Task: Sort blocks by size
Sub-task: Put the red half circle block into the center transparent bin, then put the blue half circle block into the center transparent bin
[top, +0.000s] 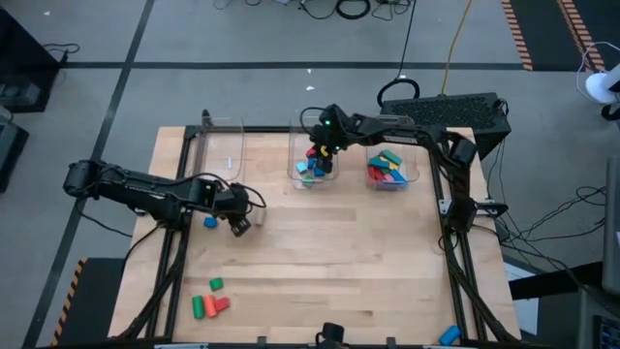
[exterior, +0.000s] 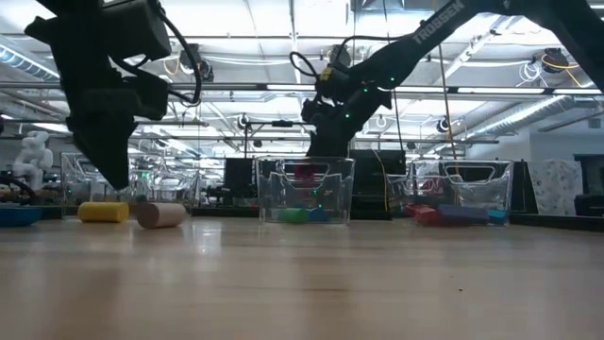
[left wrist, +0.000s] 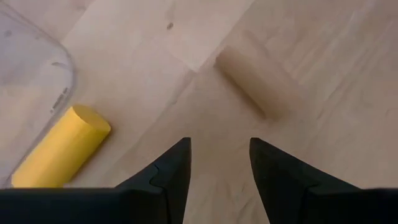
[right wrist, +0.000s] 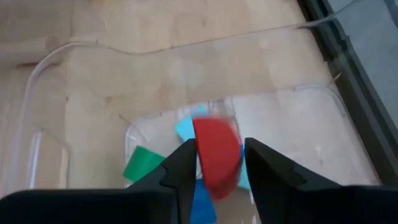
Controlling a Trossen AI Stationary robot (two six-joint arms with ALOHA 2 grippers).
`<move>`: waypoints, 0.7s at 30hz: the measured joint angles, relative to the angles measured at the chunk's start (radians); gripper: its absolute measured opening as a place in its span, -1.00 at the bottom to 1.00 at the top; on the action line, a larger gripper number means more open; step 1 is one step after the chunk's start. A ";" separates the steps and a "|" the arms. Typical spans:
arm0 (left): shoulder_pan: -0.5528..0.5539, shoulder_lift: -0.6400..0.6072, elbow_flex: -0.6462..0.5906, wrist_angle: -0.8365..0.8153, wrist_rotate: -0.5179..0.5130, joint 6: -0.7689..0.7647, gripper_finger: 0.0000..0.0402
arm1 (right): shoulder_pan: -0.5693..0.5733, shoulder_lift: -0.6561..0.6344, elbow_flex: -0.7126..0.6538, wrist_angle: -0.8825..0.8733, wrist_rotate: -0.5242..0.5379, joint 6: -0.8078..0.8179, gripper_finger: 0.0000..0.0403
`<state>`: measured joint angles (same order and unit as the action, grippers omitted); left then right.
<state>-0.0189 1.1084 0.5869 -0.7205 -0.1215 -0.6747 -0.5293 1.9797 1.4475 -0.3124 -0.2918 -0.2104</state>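
Note:
My right gripper (top: 325,153) (right wrist: 221,146) hangs over the middle clear bin (top: 297,173), pointing slantwise down into it. A red block (right wrist: 216,155) shows blurred between its parted fingertips, above green (right wrist: 144,163) and blue (right wrist: 202,202) blocks on the bin's floor. My left gripper (top: 240,225) (left wrist: 219,146) stands open just above the table at the left, pointing steeply down. A pale wooden cylinder (left wrist: 255,81) lies on its side just beyond its fingers. A yellow cylinder (left wrist: 62,149) lies beside it, against the left bin's corner (left wrist: 37,74). My right gripper's fingers stand on either side of the red block (right wrist: 205,134), coming from above at a slant. The block is blurred and clear of the bin's floor. I cannot tell whether the fingers touch it.
The right bin (top: 415,174) holds several coloured blocks; the left bin (top: 223,145) looks bare. A blue block (top: 209,222) lies by my left gripper. Green and red blocks (top: 208,305) lie near the front left, and one blue block (top: 449,335) at the front right edge.

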 joint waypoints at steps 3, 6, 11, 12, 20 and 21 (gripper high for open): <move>0.000 0.000 0.000 -0.001 0.053 -0.001 -0.18 | 0.000 0.001 0.001 0.003 0.000 -0.009 -0.27; -0.005 0.000 0.000 -0.007 0.121 -0.003 -0.18 | 0.000 -0.004 0.001 0.002 0.000 -0.014 -0.15; -0.022 0.000 0.000 -0.050 0.143 -0.028 -0.18 | -0.002 -0.036 0.001 -0.029 0.002 -0.014 -0.03; -0.024 0.000 0.000 -0.064 0.149 -0.040 -0.18 | -0.002 -0.044 0.001 -0.032 0.000 -0.014 -0.02; -0.032 0.000 0.000 -0.233 0.257 -0.080 -0.18 | 0.033 -0.121 0.001 -0.114 0.000 -0.011 -0.02; -0.032 0.000 0.000 -0.263 0.256 -0.078 -0.18 | 0.041 -0.126 0.001 -0.122 0.000 -0.011 -0.02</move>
<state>-0.0509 1.1087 0.5869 -0.9833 0.1344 -0.7527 -0.4887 1.8536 1.4487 -0.4340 -0.2920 -0.2214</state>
